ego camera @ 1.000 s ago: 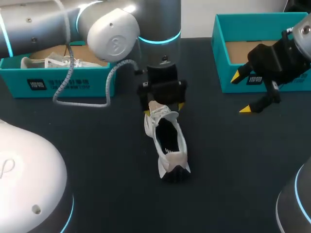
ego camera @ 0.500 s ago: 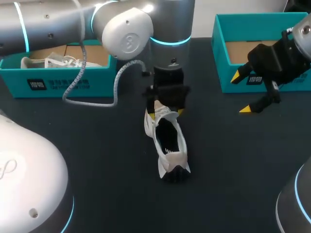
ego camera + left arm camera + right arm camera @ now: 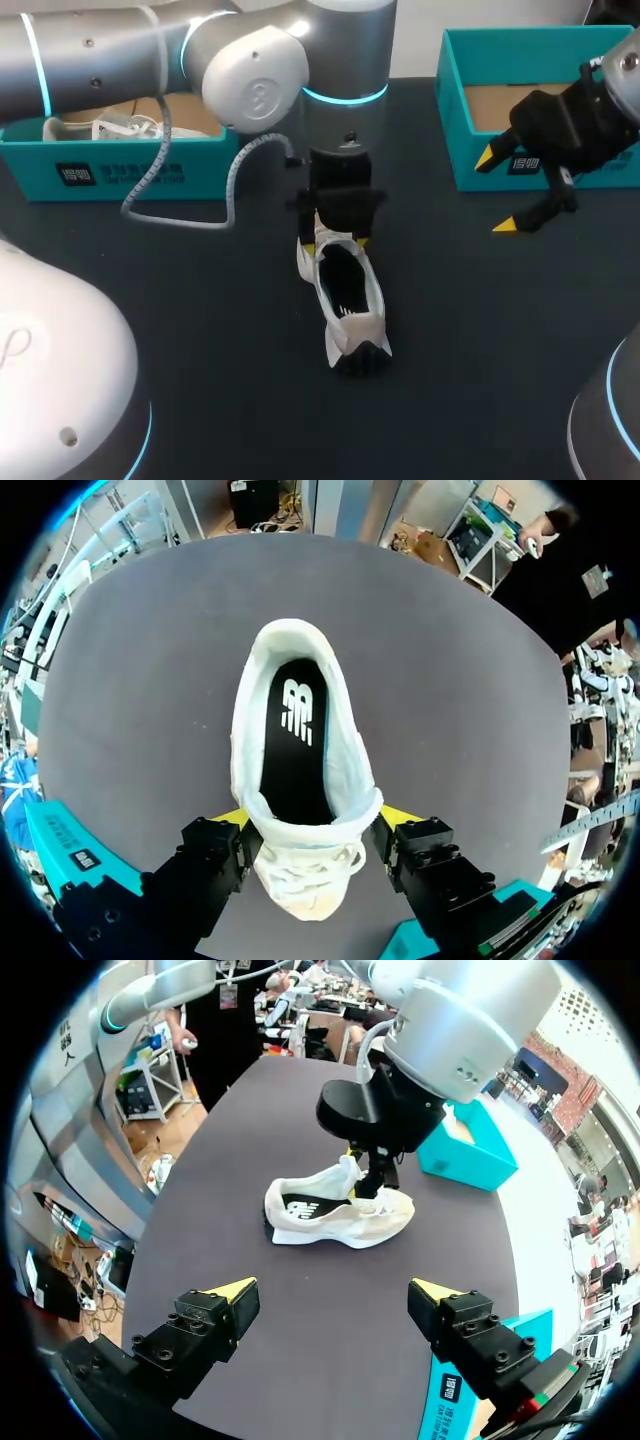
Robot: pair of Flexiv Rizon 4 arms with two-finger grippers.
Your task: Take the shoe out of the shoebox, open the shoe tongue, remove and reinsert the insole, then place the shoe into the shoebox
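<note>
Head view: a white sneaker (image 3: pixel 348 300) lay near the middle of the dark table (image 3: pixel 200 330), heel at the near end, outside both boxes. Our left gripper (image 3: pixel 337 238) stood over its far end, fingers pressed to the upper from both sides. Our right gripper (image 3: pixel 497 192) hung at the far right, fingers wide apart and holding nothing, in front of a teal shoebox (image 3: pixel 455 110). A second teal shoebox (image 3: pixel 120 165) stood at the far left with another white shoe (image 3: pixel 105 128) inside.

Left wrist view: the yellow tips touched the sneaker on each side beside the tongue (image 3: pixel 305 875). The black insole (image 3: pixel 295 740) lay flat inside. We judged that opening the tongue was the step in hand. Next, the insole's edge would need pinching and lifting, likely by the right gripper.

Right wrist view: the sneaker lay ahead of the open fingers, well apart. The matte, level table and distant boxes left that arm room to approach.
</note>
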